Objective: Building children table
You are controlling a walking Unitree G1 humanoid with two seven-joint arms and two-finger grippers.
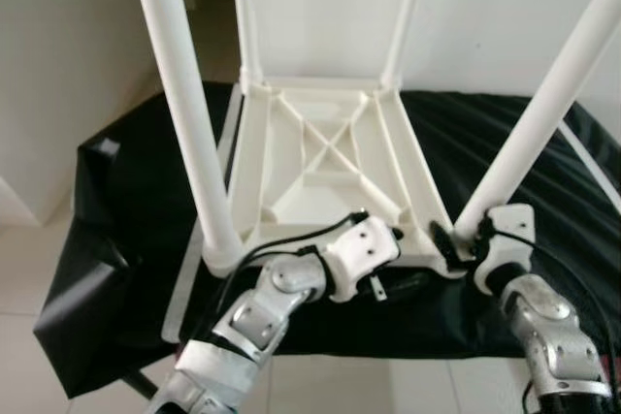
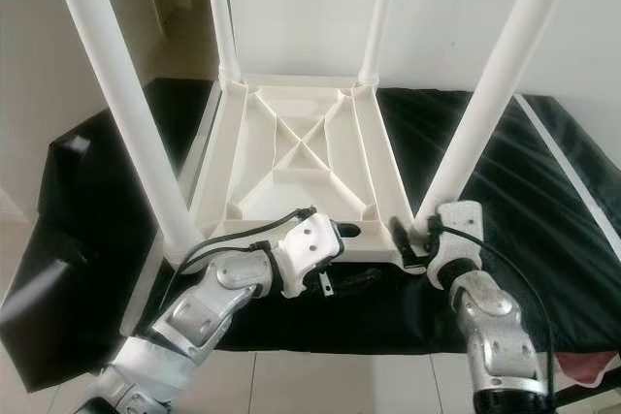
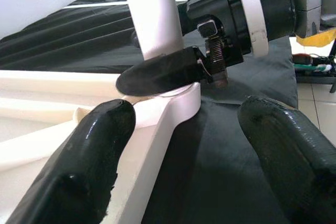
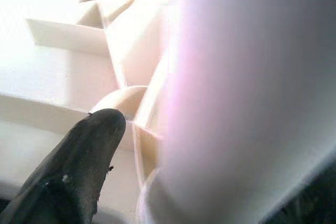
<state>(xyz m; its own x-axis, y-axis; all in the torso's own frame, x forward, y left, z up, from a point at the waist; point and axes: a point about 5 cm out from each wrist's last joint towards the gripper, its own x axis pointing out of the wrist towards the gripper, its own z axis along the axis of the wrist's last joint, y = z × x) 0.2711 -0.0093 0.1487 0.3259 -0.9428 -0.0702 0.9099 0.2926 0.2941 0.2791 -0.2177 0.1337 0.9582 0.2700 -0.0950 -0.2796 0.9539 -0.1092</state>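
Note:
A white plastic children's table [image 1: 320, 157] lies upside down on a black cloth, its legs standing straight up. My right gripper [image 1: 456, 239] is at the foot of the near right leg [image 1: 543, 113], shut on it; one finger [image 3: 157, 72] presses the leg just above its socket. In the right wrist view that leg [image 4: 252, 103] sits hard against the finger [image 4: 89, 150]. My left gripper [image 3: 184, 119] is open at the near rim beside the same corner. One of its fingers [image 3: 94, 150] lies over the rim, and the other is over the cloth. The near left leg [image 1: 189, 113] stands free.
The black cloth [image 1: 116, 201] covers a low surface and hangs off its left side onto pale floor tiles. A white strip [image 2: 568, 172] lies on the cloth at the right. A white wall stands behind. Something reddish [image 2: 592, 366] lies at the lower right.

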